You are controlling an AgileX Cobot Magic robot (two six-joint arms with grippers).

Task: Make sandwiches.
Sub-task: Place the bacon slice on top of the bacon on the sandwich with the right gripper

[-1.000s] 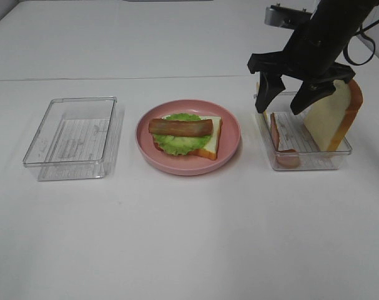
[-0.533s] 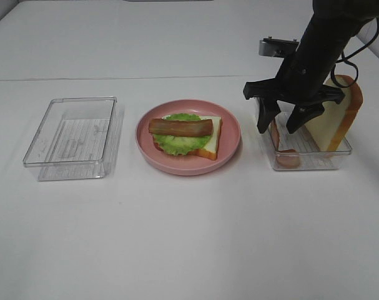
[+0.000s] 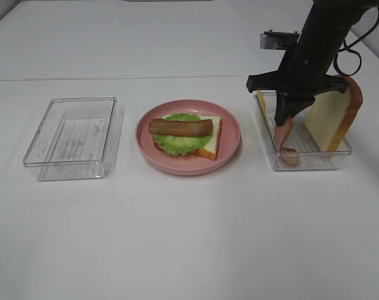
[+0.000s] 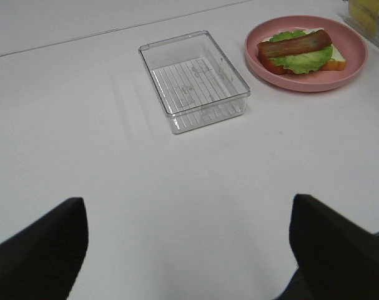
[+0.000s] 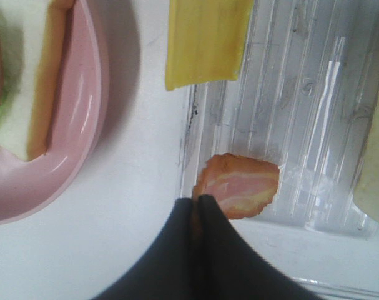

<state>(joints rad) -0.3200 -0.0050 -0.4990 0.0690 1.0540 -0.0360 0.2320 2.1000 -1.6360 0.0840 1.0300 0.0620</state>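
The sandwich stack lies on the pink plate: a white bread slice, a green lettuce leaf and one brown meat strip on top. My right gripper reaches into the right clear box and is shut on a pinkish meat strip; its lower end shows just past the closed fingertips. A second bread slice leans in that box, with yellow cheese at its far left corner. My left gripper hangs open over bare table.
An empty clear box stands left of the plate, also seen as the empty box in the left wrist view. The held meat strip's lower end lies at the right box's front. White table runs across the front.
My right gripper came down into the right box and shut on the meat strip, which now stands tilted under the fingers. The left arm has not moved.
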